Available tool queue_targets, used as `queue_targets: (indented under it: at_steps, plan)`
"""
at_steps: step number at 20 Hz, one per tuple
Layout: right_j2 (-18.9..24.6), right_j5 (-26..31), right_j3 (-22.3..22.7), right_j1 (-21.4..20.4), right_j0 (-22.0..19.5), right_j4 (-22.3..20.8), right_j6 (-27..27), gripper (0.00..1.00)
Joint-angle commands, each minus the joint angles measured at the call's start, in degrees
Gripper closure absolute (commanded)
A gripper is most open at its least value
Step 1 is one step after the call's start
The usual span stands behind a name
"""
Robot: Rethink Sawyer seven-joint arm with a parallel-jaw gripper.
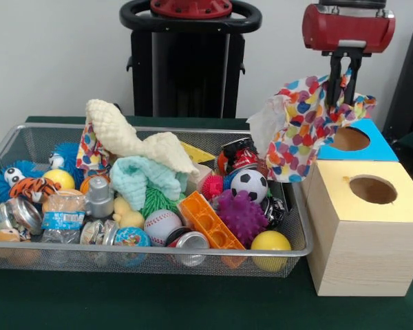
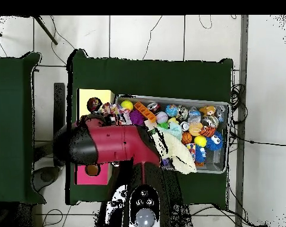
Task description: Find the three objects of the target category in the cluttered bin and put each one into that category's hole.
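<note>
Cloth [image 1: 299, 130] with dots, pinched in closed gripper [image 1: 342, 89], hanging over blue box [image 1: 372, 148], right of bin [image 1: 158, 256].

One silver wire-mesh bin [image 1: 7, 148] sits beside three square-topped boxes with round holes: one pale wooden yellow-topped box, one blue-topped box and one pink-topped box. Two polka-dot cloths: one [image 1: 299, 130], another [image 1: 89, 151].

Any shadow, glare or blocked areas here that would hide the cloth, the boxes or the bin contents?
Front view: even light, no glare; the polka-dot cloth in the gripper covers part of the blue box. Overhead view: the arm hides part of the cloth and most of the boxes; the bin stays readable.
</note>
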Motion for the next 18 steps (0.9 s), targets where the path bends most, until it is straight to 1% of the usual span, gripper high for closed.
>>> queue_targets:
  at_steps: [1, 5, 11, 14, 18]
  plan:
    - [-4.3, -1.6, 1.5, 3.9, 4.8, 2.9, 18.6, 1.00]
    - [-5.7, 1.0, -0.9, 6.0, 7.7, 4.0, 19.5, 1.00]
    - [-7.5, 3.5, -7.3, 10.8, 11.6, 6.2, 21.4, 1.00]
    - [-7.4, 4.7, -11.4, 13.3, 12.0, 7.5, 21.3, 1.00]
    - [-6.9, 4.6, -14.1, 15.3, 11.2, 8.8, 20.3, 1.00]
